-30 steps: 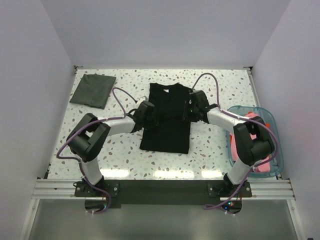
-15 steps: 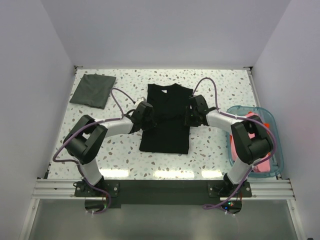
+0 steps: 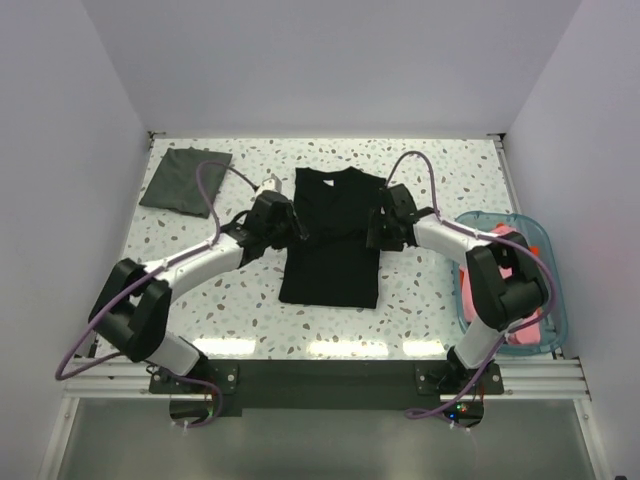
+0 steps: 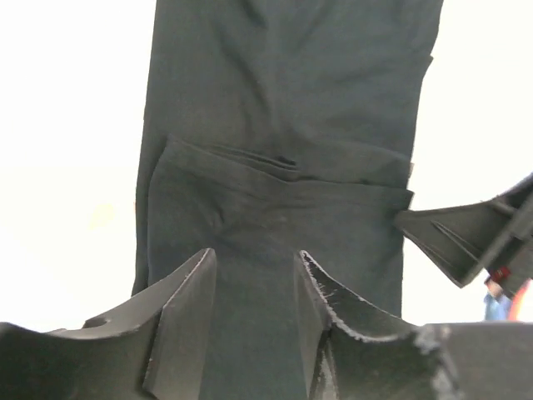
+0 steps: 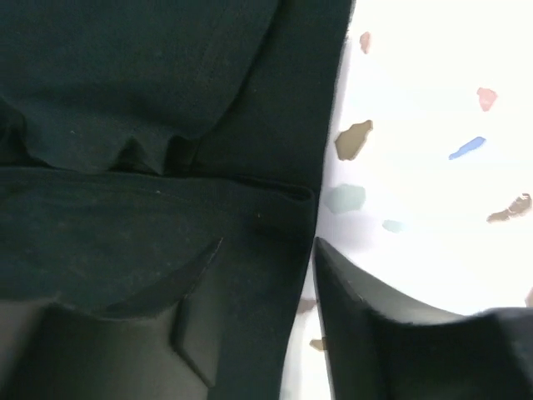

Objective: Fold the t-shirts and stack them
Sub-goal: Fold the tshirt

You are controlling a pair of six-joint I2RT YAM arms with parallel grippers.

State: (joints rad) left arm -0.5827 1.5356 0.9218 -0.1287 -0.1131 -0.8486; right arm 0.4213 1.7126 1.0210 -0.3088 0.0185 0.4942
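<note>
A black t-shirt (image 3: 330, 240) lies flat mid-table with its sides folded in to a long narrow shape. My left gripper (image 3: 292, 228) is at its left edge, and its jaws (image 4: 254, 283) stand open over the cloth with nothing pinched. At the shirt's right edge (image 5: 308, 200) my right gripper (image 3: 378, 228) is also open (image 5: 266, 279), one finger over the cloth and one over the table. A dark grey t-shirt (image 3: 187, 180) lies folded at the far left. Pink t-shirts (image 3: 520, 335) fill the bin on the right.
The clear blue bin (image 3: 553, 270) stands at the table's right edge beside the right arm. Walls close in the speckled table (image 3: 440, 175) on three sides. Purple cables loop above both arms.
Both grippers have opened and let go of the black shirt's folded sides. The left arm's elbow swung out to the left and its gripper drew back a little toward the shirt's left edge.
</note>
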